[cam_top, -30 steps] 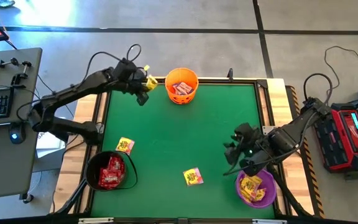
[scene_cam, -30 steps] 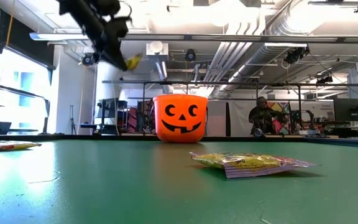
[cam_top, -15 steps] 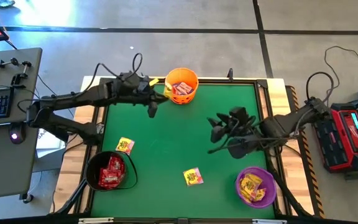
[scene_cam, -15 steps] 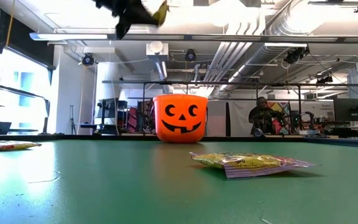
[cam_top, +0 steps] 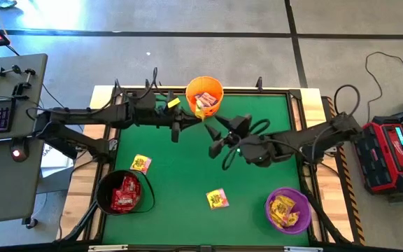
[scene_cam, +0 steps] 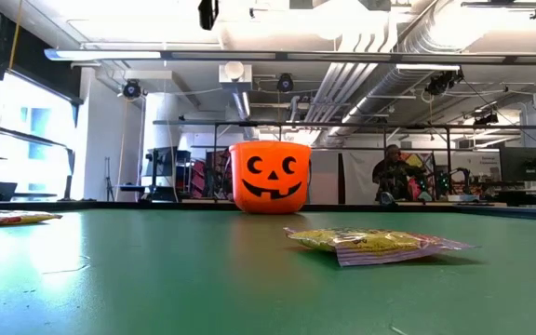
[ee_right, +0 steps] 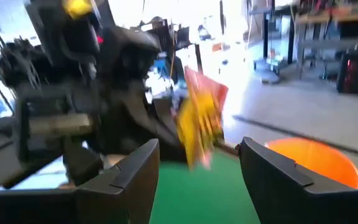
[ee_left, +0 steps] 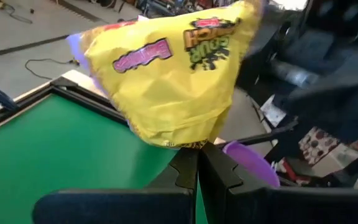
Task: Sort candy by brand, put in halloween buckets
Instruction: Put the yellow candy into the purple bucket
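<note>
The left end effector [ee_left: 197, 163] pinches a yellow candy packet [ee_left: 173, 74] near the top middle, beside the orange bucket [cam_top: 204, 96]. The right end effector [ee_right: 197, 165], half open, faces it.

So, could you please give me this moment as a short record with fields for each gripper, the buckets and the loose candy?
left gripper: shut on yellow candy packet, raised beside the orange bucket
right gripper: open, empty, facing the left gripper's packet near the orange bucket
orange bucket: far edge of the green table, holds candy
black bucket: near left corner, holds red candy
purple bucket: near right corner, holds yellow candy
loose candy: two yellow packets on the table
</note>
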{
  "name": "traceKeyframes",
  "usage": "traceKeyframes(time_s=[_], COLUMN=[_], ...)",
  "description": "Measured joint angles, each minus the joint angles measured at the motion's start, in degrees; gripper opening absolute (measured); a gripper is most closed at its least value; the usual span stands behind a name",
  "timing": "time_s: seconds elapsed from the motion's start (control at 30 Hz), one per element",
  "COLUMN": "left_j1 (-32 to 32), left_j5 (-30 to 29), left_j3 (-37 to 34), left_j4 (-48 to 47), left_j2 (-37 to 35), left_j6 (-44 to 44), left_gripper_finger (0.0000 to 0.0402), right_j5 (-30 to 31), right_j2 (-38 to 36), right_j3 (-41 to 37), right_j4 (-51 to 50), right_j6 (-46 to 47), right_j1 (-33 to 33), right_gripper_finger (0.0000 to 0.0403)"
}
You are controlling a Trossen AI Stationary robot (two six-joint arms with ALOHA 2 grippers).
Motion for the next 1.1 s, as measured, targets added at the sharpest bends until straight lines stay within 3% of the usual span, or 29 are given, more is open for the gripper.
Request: traceKeyframes(time_s=[0.2,0.37,0.53,0.77,0.9,1.1], left_j1=[-2.3,-4.0,-5.5,-7.3,-7.8,-7.8], left_j5=[-4.2,-7.7,-9.9,-12.1,-12.7,-13.1], left_j3=[-0.1,0.0,-0.1,1.6,2.1,3.1], left_j4=[-0.3,0.0,1.1,1.2,1.1,1.2], left_j2=[1.1,1.6,2.4,4.1,5.2,6.3], left_j6=[3.3,5.4,6.7,8.4,9.4,9.9], left_gripper_finger=[0.0000,0.0000,0.0000,0.0000,0.0000,0.0000], right_j5=[1.0,0.2,-8.1,-8.5,-10.1,-12.1], right_j2=[0.8,0.8,0.8,0.8,0.8,0.8], right_j3=[0.0,0.0,0.0,0.0,0.0,0.0], right_j4=[8.0,7.8,6.7,3.7,1.4,0.5], right_j6=[-8.1,-7.7,-5.3,-4.3,-3.1,-1.2], right_j1=[-1.8,-3.7,-6.3,-7.7,-8.4,-9.0], right_gripper_finger=[0.0209,0.0209,0.0209,0.0202,0.0158,0.0038])
